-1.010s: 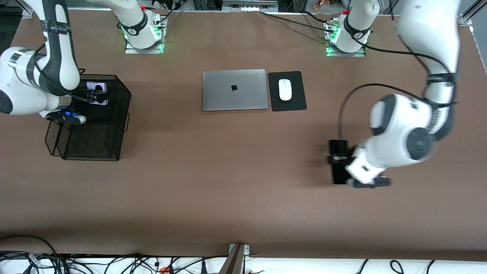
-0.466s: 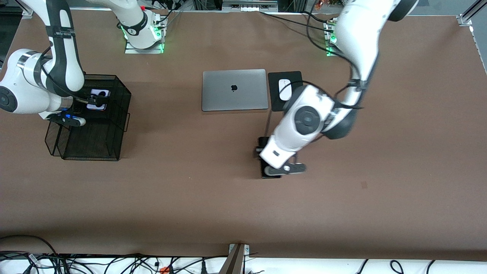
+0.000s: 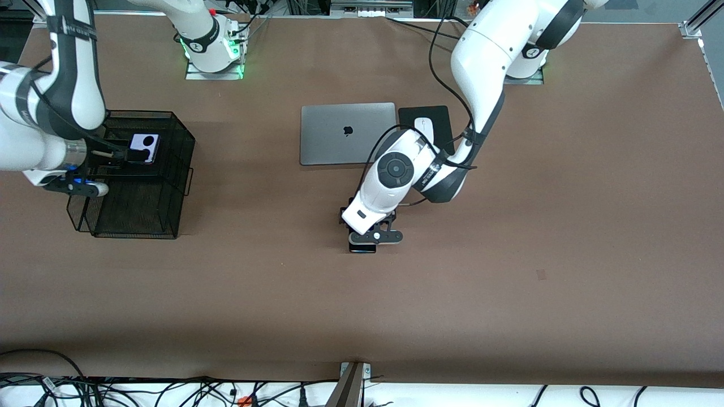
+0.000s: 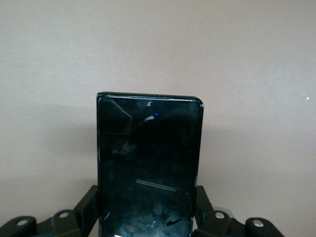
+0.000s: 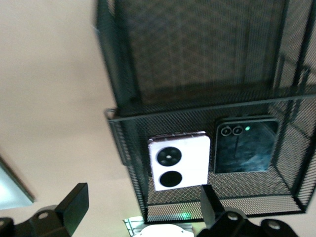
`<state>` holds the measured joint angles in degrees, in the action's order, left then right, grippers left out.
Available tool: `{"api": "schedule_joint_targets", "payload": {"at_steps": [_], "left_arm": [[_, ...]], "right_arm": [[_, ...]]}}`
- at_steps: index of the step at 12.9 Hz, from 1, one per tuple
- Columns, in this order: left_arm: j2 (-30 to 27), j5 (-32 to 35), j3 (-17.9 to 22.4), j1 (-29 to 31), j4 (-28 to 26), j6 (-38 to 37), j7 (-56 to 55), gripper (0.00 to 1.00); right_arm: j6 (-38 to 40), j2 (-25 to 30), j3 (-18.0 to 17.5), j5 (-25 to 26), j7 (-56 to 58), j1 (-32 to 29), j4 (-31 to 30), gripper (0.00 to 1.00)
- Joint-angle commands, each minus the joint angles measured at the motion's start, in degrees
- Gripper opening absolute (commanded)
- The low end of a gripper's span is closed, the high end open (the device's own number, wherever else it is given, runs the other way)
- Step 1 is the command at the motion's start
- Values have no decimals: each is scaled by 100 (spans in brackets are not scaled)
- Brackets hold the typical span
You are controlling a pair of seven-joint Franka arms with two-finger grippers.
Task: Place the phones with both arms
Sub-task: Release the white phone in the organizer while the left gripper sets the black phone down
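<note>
My left gripper [image 3: 366, 236] is shut on the long black slab phone [image 3: 362, 247] and holds it over the table's middle. In the left wrist view, the slab [image 4: 148, 148] sits between the left gripper's [image 4: 146, 200] fingers. My right gripper [image 3: 107, 155] is open and empty over the black mesh basket [image 3: 169, 186]. The lavender phone [image 3: 141, 148] lies in the basket's upper tray. In the right wrist view, the lavender phone [image 5: 178, 160] lies beside the black flip phone [image 5: 244, 145] in the basket [image 5: 197, 49], apart from the right gripper's [image 5: 143, 190] fingers.
A closed grey laptop [image 3: 345, 133] lies mid-table. Beside it, a white mouse [image 3: 422, 124] sits on a black pad [image 3: 438, 116], partly hidden by my left arm. Cables lie off the table's front edge.
My left arm swung the black slab from its end of the table to the middle. My right gripper let go of the lavender phone in the basket and drew back from it.
</note>
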<state>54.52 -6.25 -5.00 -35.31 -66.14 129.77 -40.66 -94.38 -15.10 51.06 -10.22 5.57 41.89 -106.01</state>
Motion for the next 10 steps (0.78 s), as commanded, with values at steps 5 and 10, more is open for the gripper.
{"api": "schedule_joint_targets", "payload": {"at_steps": [5,10], "left_arm": [[700,-43,332,-352,743,13,-775,4],[770,-26,623,-503,743,40,-952,100]], "right_arm": [[52,-818,-429,-628,-1020,522,1363,100],[-695,-1100,-860,-1009,-1550,522,1364,100]]}}
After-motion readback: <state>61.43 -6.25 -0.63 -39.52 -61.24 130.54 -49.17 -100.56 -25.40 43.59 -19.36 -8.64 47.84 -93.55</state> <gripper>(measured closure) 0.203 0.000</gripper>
